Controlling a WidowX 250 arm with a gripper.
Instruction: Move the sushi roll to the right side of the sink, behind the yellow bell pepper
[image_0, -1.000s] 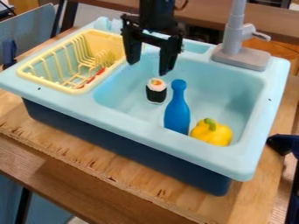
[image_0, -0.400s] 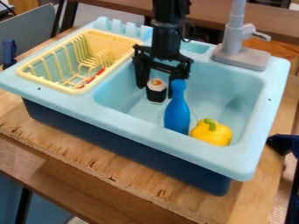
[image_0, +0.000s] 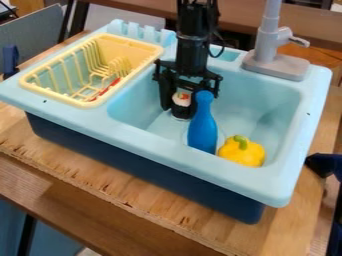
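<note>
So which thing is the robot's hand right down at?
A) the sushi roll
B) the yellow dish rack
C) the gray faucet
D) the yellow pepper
A: the hand is low in the sink with the sushi roll right at it, while the pepper sits farther off, past the blue bottle shape.

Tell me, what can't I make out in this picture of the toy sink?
All in the camera view:
- Whether the claw touches the sushi roll: black against black, partly behind the blue bowling pin.
- What the red object in the yellow dish rack is: too small.
- The faucet's top: cut off by the upper edge.
</note>
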